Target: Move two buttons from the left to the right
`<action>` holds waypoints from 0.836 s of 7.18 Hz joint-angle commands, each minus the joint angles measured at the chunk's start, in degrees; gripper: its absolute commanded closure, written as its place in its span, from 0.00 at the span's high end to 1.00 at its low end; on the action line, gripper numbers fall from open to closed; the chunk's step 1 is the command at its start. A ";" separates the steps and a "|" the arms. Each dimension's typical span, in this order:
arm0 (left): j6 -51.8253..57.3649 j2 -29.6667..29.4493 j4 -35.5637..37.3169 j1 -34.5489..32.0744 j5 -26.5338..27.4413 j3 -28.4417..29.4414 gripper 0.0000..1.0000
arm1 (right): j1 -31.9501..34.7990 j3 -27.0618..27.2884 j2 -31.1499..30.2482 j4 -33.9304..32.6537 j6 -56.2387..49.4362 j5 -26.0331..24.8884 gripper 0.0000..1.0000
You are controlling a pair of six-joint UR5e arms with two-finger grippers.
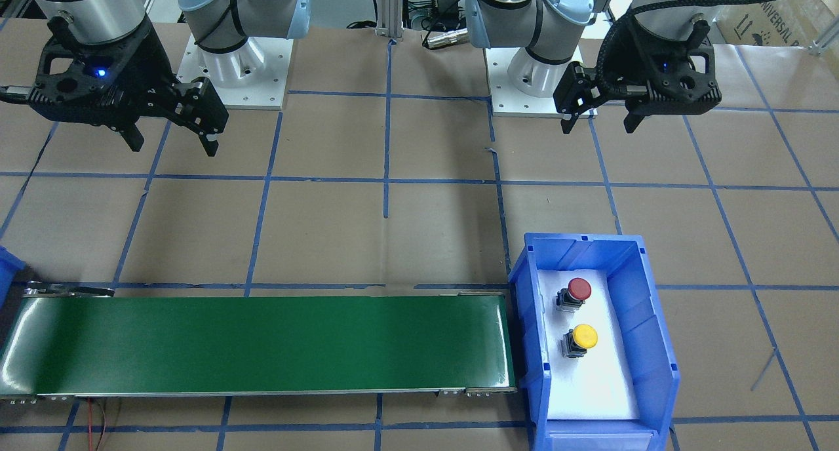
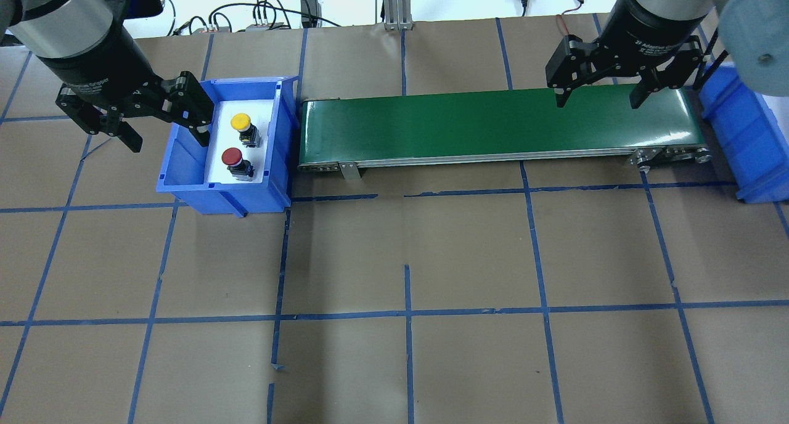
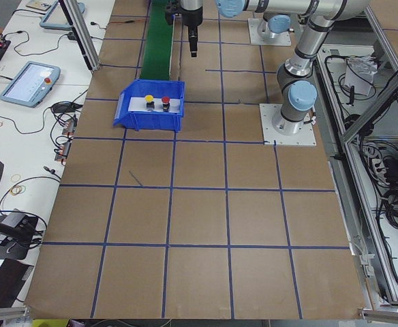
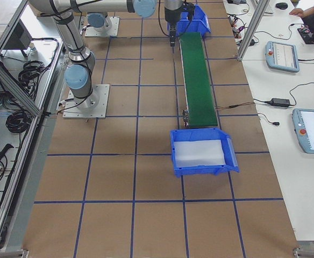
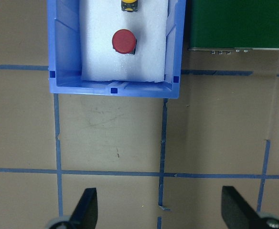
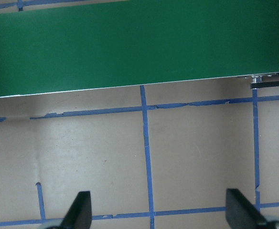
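Both task items sit in an open-topped blue plastic bin (image 2: 259, 197) at the left end of the table. The push button with a round red cap (image 2: 232, 157) stands on the white foam liner (image 2: 266, 142) nearer the robot. The push button with a round yellow cap (image 2: 240, 121) stands just behind it. The two are apart, caps upward, each on a dark switch body. The bin's walls rise on all four sides of them, and its right wall stands just beside the end of a long green conveyor belt (image 2: 493, 125) that runs across the table. A second blue plastic bin with a white liner (image 4: 200, 171) stands at the belt's far end. The left gripper (image 1: 598, 128) hangs raised above the brown paper table cover (image 2: 468, 257), on the robot's side of the first bin. Its fingers are spread wide and hold nothing. The right gripper (image 2: 597, 103) hangs above the paper beside the middle of the belt, likewise spread wide and holding nothing. Blue tape lines (image 2: 407, 313) mark the paper in a grid. Handheld control tablets (image 3: 28, 82) and cables lie on the white bench opposite the robot.
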 commanded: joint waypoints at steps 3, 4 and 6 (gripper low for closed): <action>0.09 -0.08 0.10 0.00 -0.65 -0.05 0.91 | -0.14 0.11 0.00 0.01 -0.17 -0.09 1.00; 0.78 -0.08 0.36 0.08 -0.65 0.04 0.91 | -0.57 0.11 0.00 0.19 -0.52 -0.35 1.00; 0.88 -0.08 0.63 0.08 -0.74 -0.05 0.91 | -0.05 0.11 0.00 0.02 -0.18 -0.09 1.00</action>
